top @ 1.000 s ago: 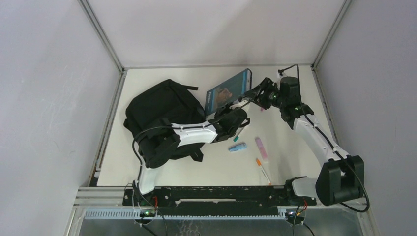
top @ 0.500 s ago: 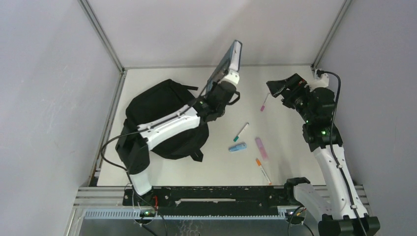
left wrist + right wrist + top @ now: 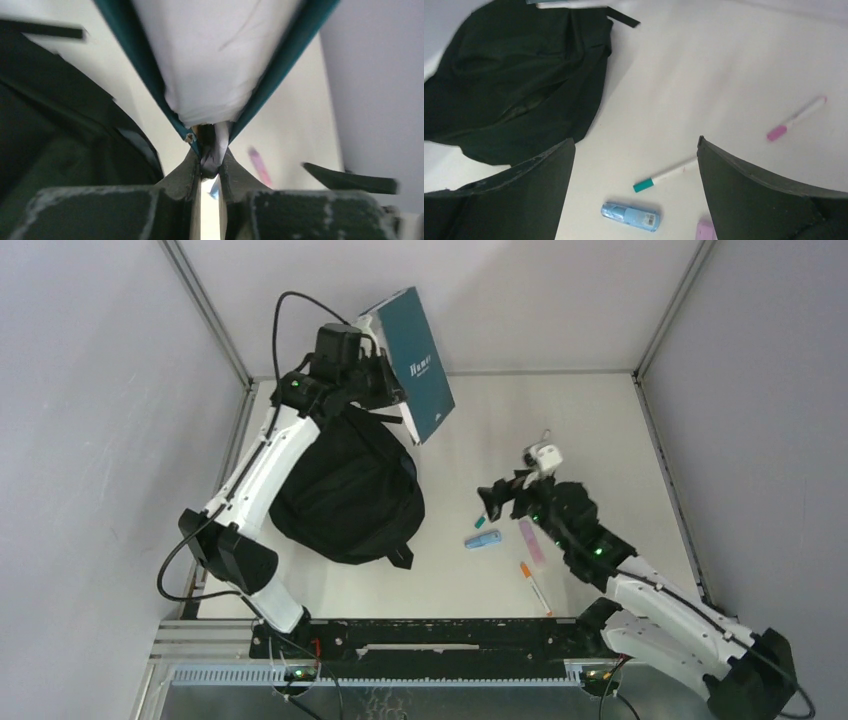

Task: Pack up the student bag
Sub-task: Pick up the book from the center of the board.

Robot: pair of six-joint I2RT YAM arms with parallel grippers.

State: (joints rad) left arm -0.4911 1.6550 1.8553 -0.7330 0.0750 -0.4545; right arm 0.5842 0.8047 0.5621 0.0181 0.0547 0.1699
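So the student bag [image 3: 345, 495] is lying on the table [image 3: 560, 420] over at the left, under my left arm. My left fingers [image 3: 181, 175] are pinching a teal book [image 3: 420, 365], held up above the bag's far end. My right fingers [image 3: 524, 185] are spread wide over a teal-capped pen [image 3: 666, 175] and a stubby blue marker [image 3: 630, 216].

Teal book [image 3: 418, 352], white title across its cover beginning "Hom", remaining letters too blurred to read, smaller white mark lower on the cover illegible
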